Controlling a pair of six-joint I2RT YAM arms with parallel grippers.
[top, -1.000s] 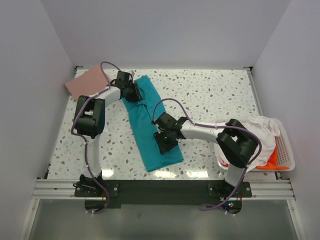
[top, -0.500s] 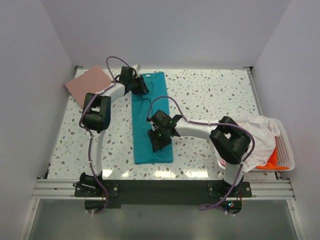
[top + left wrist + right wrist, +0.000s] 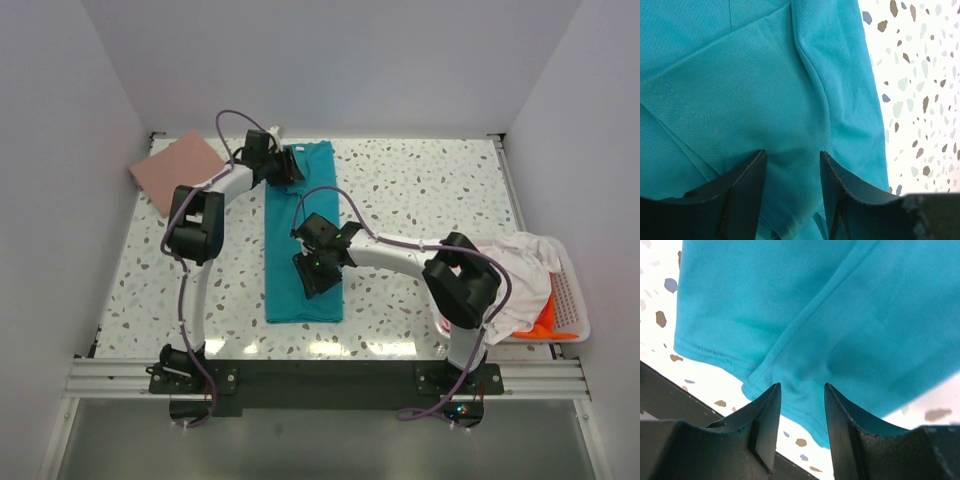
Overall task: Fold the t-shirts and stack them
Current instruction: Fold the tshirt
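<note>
At mid-table, left of centre: teal soft cloth t-shirt [image 3: 285, 240], folded into a long narrow strip running from the far edge toward the near edge.
Handling: likely light, limp and a little slippery. It will sag and crease unless held at two points, and it is not fragile.
Where to hold: best at the doubled hems and folded edges at each end of the strip, where the layers pinch together.
Left gripper [image 3: 792, 155]: at the strip's far end, jaws opening with teal cloth filling the gap.
Right gripper [image 3: 802, 387]: at the near end, jaws part open over a folded seam. In the right wrist view, the hem lies on the speckled tabletop [image 3: 430, 200].
Far-left corner: dusty pink folded shirt [image 3: 178, 167], flat, well apart from the teal one.
Right edge, near corner: white slotted plastic basket [image 3: 570, 300] holding a crumpled white shirt [image 3: 520, 270] and an orange shirt [image 3: 548, 322].
</note>
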